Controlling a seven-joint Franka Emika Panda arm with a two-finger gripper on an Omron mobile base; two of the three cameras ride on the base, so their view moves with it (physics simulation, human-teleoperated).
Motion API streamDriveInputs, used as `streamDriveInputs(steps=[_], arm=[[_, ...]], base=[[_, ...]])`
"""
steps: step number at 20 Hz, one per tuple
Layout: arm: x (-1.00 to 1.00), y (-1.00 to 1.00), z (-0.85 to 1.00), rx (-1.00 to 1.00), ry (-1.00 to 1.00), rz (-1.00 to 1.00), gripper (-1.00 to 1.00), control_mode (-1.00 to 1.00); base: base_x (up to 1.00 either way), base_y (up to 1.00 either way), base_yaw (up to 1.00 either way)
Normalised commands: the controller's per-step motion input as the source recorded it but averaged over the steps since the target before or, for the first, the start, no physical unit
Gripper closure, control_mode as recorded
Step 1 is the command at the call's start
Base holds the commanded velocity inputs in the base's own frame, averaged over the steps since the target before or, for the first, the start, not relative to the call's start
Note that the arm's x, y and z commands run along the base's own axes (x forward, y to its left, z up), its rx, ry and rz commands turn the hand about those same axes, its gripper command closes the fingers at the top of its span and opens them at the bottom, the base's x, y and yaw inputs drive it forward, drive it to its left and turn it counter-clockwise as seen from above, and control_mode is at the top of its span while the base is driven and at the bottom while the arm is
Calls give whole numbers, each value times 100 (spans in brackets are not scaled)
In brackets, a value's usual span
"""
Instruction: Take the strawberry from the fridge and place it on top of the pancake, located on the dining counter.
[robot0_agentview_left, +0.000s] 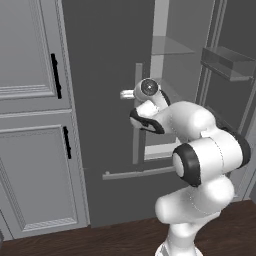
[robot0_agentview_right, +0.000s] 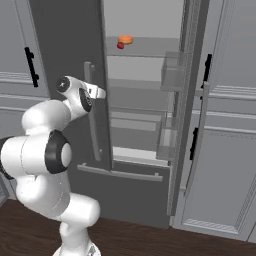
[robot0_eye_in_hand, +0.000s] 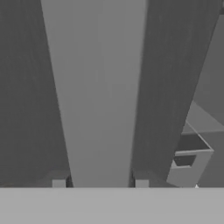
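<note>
- Sitting on an upper fridge (robot0_agentview_right: 145, 75) shelf, the strawberry (robot0_agentview_right: 120, 45) is lying just beside an orange disc (robot0_agentview_right: 125, 39).
- Looking tiny, light and soft; pinching gently across its middle seems best.
- Gripper (robot0_eye_in_hand: 100, 183) is clamping the left door's handle bar (robot0_eye_in_hand: 98, 96), jaws narrow.

The fridge (robot0_agentview_right: 145, 100) stands open at 12 o'clock; its left door (robot0_agentview_right: 65, 60) blocks at 9 o'clock.

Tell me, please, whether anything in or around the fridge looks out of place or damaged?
Nothing stands out. The fridge has one door open, and the strawberry sits beside an orange disc on an upper shelf, nothing spilled.
</note>
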Motion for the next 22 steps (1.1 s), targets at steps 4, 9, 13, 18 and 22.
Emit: streamDriveInputs(steps=[4, 9, 13, 18, 22], arm=[[-72, 48, 0, -10, 0, -14, 100, -100], [-80, 51, 0, -10, 0, -23, 100, -100], [-92, 43, 0, -4, 0, -26, 100, -100], [-60, 28, 1, -2, 3, -30, 100, -100], [-34, 26, 0, -1, 3, -25, 100, -100]], base=[[0, 0, 0], [0, 0, 0], [0, 0, 0], [0, 0, 0], [0, 0, 0]])
